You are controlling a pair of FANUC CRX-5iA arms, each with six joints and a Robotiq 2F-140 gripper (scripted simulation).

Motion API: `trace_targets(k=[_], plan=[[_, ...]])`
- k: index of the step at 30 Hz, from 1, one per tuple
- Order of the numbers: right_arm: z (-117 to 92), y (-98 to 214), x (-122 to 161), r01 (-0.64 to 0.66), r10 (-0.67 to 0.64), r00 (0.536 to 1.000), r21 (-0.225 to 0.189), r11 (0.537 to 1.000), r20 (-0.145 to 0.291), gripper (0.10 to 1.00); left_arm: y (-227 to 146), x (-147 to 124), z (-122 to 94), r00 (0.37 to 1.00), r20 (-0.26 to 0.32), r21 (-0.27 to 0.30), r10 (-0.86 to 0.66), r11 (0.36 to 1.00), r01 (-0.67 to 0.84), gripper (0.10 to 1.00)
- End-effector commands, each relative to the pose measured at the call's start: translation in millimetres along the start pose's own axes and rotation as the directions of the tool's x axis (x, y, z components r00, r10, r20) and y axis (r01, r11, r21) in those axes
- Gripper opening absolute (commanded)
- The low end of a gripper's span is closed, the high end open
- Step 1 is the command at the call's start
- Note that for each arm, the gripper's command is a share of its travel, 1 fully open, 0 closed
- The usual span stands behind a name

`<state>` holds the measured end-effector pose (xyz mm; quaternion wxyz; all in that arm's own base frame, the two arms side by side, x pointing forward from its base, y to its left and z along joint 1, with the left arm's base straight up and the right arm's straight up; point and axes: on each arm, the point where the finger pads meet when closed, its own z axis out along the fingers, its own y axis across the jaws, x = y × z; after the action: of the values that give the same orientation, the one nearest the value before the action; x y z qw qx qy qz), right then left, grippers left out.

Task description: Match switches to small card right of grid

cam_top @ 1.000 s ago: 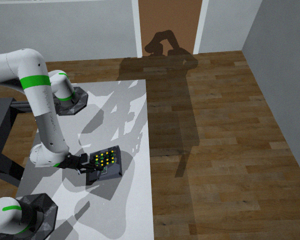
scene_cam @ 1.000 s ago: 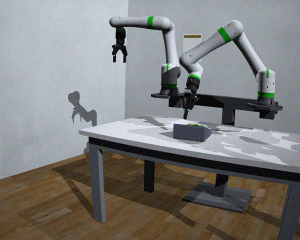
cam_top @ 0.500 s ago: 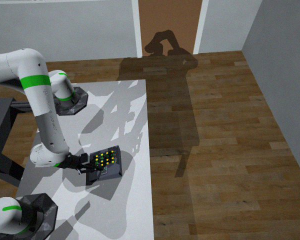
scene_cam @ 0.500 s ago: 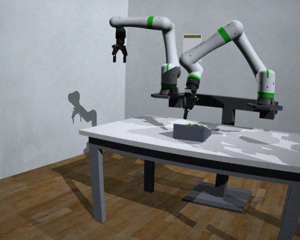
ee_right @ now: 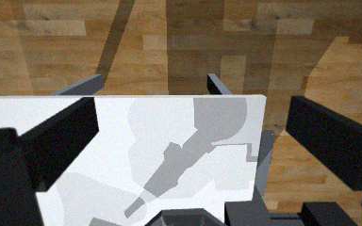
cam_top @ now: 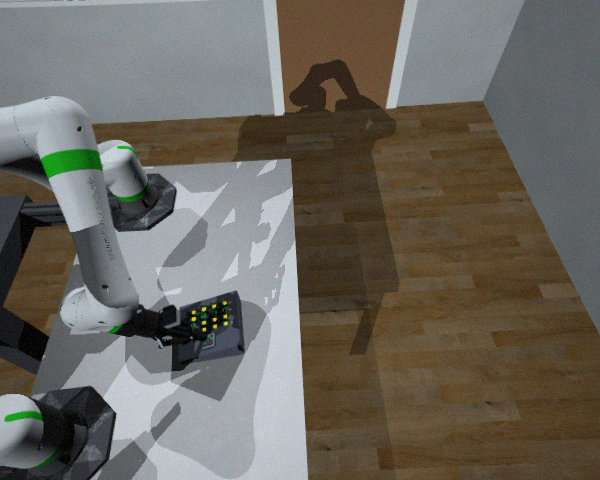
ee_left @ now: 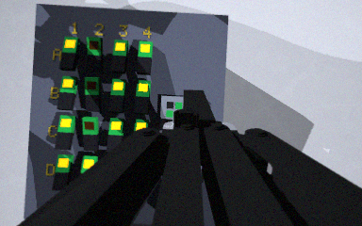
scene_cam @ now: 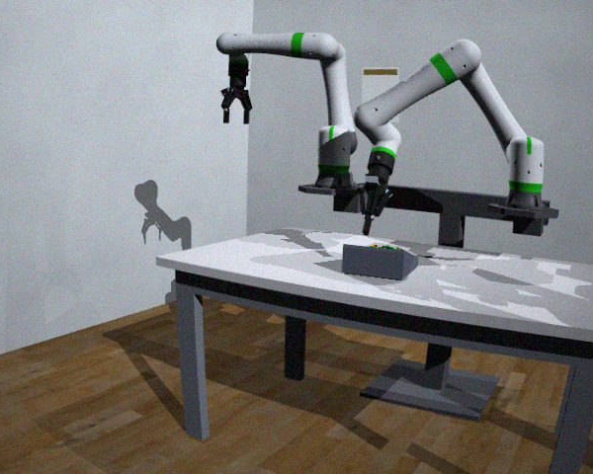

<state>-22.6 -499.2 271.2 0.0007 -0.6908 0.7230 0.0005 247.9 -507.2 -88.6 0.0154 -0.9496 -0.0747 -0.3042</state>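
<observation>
A sloped grey box (cam_top: 232,341) (scene_cam: 371,263) (ee_left: 202,42) bears the switch grid. In the left wrist view the lamps of A2 (ee_left: 93,45), B2 (ee_left: 91,85) and C2 (ee_left: 90,125) are dark. The other visible lamps in rows A to C, and D1 (ee_left: 63,163) and D2 (ee_left: 89,164), are lit; D3 and D4 are hidden. The card (ee_left: 173,98) shows dark, then green in its far row and green first in the second; the rest is covered. My left gripper (cam_top: 204,335) (scene_cam: 366,232) (ee_left: 192,105) is shut and empty above the box's card side. My right gripper (scene_cam: 235,122) (ee_right: 192,114) is open and empty, high up.
The box stands on the white table (cam_top: 279,413) (scene_cam: 287,270) (ee_right: 112,141), not far from its far edge. The left arm reaches low over the near side of the box. The right arm is raised away from the box. Shadows cross the table and box.
</observation>
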Motion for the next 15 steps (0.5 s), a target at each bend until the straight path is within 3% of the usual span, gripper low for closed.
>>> trace_targets(k=[1, 15], plan=[[-0.8, 0.1, 0.3, 0.000, 0.000, 1.000, 0.000, 1.000, -0.002, 1.000, 0.4, 1.3, -0.4, 1.000, 0.000, 0.000, -0.008, 1.000, 0.008, 0.099], [-0.8, 0.1, 0.3, 0.000, 0.000, 1.000, 0.000, 1.000, -0.002, 1.000, -1.2, 6.4, 0.6, 0.999, 0.002, 0.008, -0.050, 0.999, 0.050, 0.099]])
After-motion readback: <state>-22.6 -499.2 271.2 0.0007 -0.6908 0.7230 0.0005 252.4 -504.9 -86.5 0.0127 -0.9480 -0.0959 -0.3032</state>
